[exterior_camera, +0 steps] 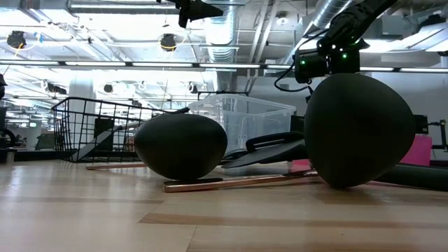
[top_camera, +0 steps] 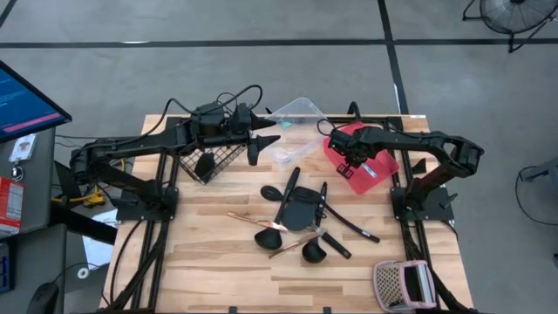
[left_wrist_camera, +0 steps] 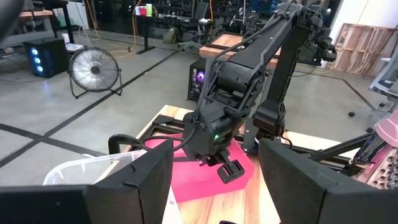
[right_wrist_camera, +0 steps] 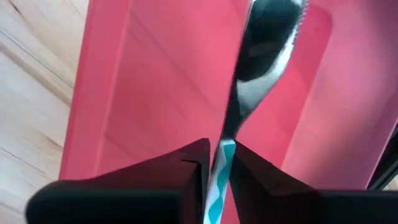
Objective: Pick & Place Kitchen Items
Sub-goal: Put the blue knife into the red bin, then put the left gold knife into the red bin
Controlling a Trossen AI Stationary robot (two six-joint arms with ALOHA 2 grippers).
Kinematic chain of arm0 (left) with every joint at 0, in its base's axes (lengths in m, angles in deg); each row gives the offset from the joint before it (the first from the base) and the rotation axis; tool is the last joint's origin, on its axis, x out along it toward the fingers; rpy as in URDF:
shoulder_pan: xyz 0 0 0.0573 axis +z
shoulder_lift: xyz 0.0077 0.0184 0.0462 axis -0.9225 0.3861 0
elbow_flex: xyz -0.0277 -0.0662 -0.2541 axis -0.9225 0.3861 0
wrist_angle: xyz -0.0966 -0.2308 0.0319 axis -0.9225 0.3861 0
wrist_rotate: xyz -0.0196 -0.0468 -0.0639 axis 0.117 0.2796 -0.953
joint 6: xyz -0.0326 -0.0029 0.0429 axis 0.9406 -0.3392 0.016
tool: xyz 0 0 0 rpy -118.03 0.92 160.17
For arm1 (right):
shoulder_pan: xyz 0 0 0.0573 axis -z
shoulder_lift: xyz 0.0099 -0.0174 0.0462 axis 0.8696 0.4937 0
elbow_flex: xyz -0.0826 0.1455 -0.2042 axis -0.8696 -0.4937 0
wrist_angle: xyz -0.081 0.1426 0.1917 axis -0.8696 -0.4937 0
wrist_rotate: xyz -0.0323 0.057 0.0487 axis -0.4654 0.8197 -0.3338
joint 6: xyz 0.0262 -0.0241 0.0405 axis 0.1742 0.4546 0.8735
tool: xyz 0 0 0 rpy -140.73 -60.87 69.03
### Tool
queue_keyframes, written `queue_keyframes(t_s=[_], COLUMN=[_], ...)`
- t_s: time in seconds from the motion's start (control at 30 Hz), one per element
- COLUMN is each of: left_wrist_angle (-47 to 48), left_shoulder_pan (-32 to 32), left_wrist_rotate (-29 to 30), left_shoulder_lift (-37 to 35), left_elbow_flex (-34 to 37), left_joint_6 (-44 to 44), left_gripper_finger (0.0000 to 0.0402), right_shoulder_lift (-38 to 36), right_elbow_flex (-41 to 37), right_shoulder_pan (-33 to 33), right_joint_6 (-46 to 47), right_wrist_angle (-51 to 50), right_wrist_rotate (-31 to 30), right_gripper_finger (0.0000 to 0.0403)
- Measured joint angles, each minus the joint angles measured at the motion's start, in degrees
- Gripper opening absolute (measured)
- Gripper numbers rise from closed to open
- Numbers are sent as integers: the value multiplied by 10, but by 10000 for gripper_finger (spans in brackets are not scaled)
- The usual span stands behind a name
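Striped-handled knife between right end effector fingers

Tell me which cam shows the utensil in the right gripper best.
Right wrist view: the shiny silver knife with a teal-and-white striped handle sits between the right gripper fingers, over the red plastic tray. High view partly hides it behind the gripper; low and left wrist views don't show it.
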Motion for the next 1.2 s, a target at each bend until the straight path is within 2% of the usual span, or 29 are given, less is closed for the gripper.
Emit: queue_keyframes(t_s=[0.4, 0.57, 0.67, 0.77, 0.83, 0.93, 1.07, 1.2], left_wrist_angle=[0, 6, 48, 145, 219, 282, 285, 267], left_shoulder_pan=[0, 0, -10, -31, -54, -86, -116, -143], left_wrist_rotate=[0, -28, -69, -115, -124, -121, -110, -109], left_shoulder_lift=[0, 0, 0, 0, 0, 1, 0, 0], left_elbow_flex=[0, 0, 0, 0, 0, 1, 33, 108], left_joint_6=[0, -1, -1, -22, -54, -72, -71, -62], left_gripper_finger=[219, 231, 245, 254, 254, 250, 246, 246], right_shoulder_lift=[-3, -32, -75, -125, -156, -196, -225, -229], right_elbow_flex=[0, 36, 66, 89, 96, 96, 96, 96], right_shoulder_pan=[0, 0, -5, -12, -19, -32, -54, -78], right_joint_6=[-18, -30, -29, -17, -3, 23, 52, 57], right_wrist_angle=[2, -37, -61, -74, -75, -79, -86, -88], right_wrist_rotate=[0, 1, 3, 16, 25, 33, 33, 33], right_gripper_finger=[65, 96, 128, 159, 177, 196, 205, 200])
